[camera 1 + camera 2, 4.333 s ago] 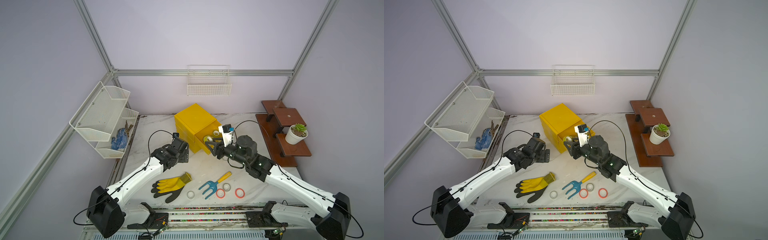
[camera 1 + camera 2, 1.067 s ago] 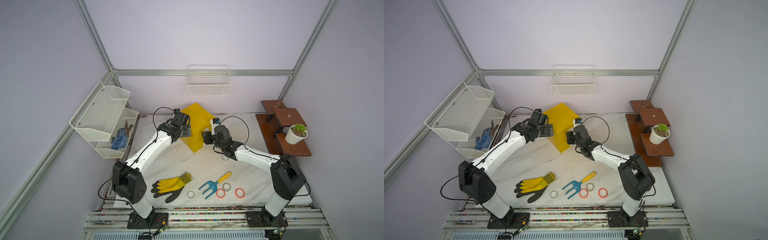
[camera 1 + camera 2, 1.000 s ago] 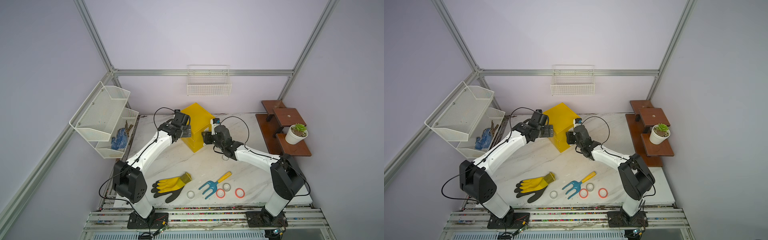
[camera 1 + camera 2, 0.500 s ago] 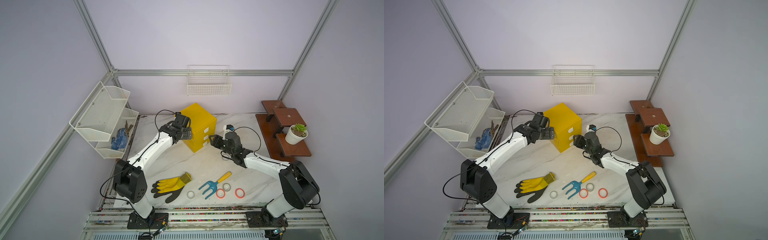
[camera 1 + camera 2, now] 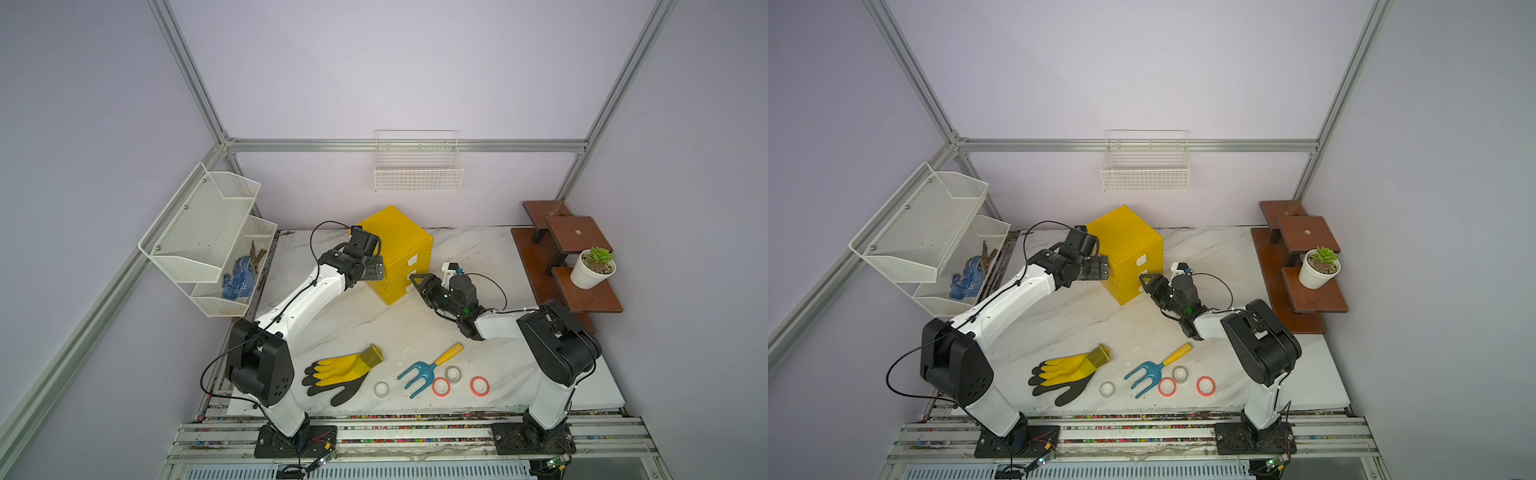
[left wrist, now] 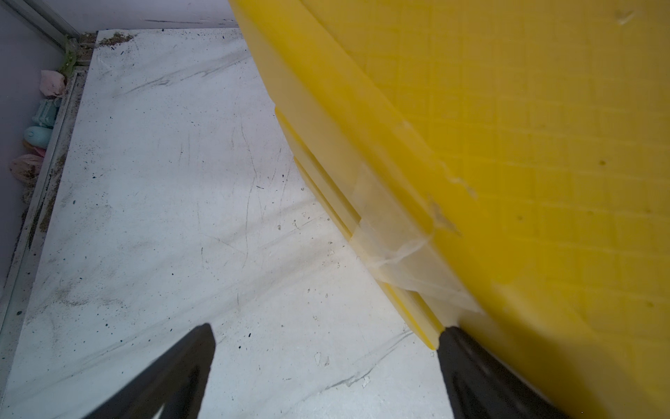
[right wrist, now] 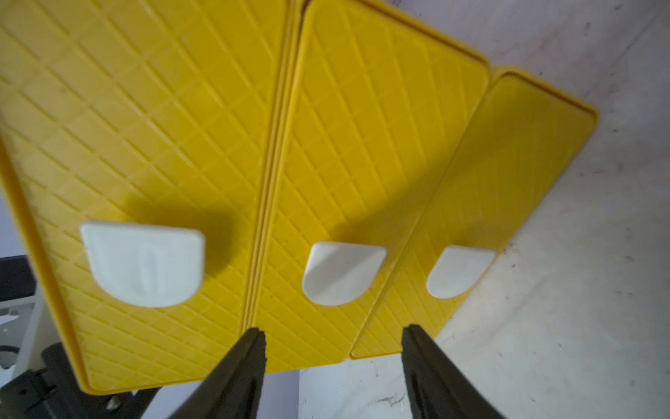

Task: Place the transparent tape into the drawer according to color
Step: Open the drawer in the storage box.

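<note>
The yellow cabinet (image 5: pixel 395 245) stands at the back of the table, and all three of its drawers (image 7: pixel 366 152) are pushed in, white tab handles (image 7: pixel 342 272) outward. Several transparent tape rolls lie near the front edge in both top views: two clear-whitish (image 5: pixel 381 388) (image 5: pixel 1180 373) and two red-orange (image 5: pixel 479 385) (image 5: pixel 1167 386). My left gripper (image 5: pixel 374 270) (image 6: pixel 324 337) is open beside the cabinet's left wall, its fingers high above the table. My right gripper (image 5: pixel 417 279) (image 7: pixel 331 335) is open and empty just in front of the drawer fronts.
A yellow-and-black glove (image 5: pixel 338 372) and a blue hand fork (image 5: pixel 424 368) lie by the tape rolls. White wire shelves (image 5: pixel 208 237) hang on the left and a wire basket (image 5: pixel 417 166) on the back wall. A brown stepped shelf (image 5: pixel 577 237) with a potted plant (image 5: pixel 592 266) stands on the right.
The drawer that stood open some seconds ago is now shut and the cabinet stands square. My right gripper has come down to the drawer fronts and widened its jaws. The left gripper stays at the cabinet's side.
</note>
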Motion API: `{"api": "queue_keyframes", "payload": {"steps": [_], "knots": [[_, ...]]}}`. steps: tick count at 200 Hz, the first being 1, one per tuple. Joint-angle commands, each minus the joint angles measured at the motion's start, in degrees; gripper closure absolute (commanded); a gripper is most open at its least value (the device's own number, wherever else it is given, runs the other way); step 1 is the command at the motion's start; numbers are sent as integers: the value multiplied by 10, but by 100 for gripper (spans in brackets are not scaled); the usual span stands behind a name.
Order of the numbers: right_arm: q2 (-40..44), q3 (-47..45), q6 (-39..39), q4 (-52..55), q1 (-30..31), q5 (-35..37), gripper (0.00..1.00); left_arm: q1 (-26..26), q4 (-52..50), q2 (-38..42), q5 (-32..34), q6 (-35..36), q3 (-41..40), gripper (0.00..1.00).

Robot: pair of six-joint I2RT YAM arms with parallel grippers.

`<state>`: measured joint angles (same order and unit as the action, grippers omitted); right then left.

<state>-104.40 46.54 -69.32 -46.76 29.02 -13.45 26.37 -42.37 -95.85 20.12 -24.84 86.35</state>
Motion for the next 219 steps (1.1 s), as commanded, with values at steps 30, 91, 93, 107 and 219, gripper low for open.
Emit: {"api": "queue_keyframes", "payload": {"steps": [30,91,93,107,219], "knots": [[-35,11,-32,-66,-9,-5,35,-3,26,9,-9,6,2,0],[-67,27,-34,-85,-16,-7,37,-4,26,6,-12,6,2,0],[-68,28,-34,-86,-16,-8,37,-4,26,6,-12,6,2,0],[-75,29,-36,-99,-17,-8,37,-4,26,5,-14,7,1,0],[-119,56,-46,-158,-22,-28,45,-4,27,-5,-21,9,3,0]]}}
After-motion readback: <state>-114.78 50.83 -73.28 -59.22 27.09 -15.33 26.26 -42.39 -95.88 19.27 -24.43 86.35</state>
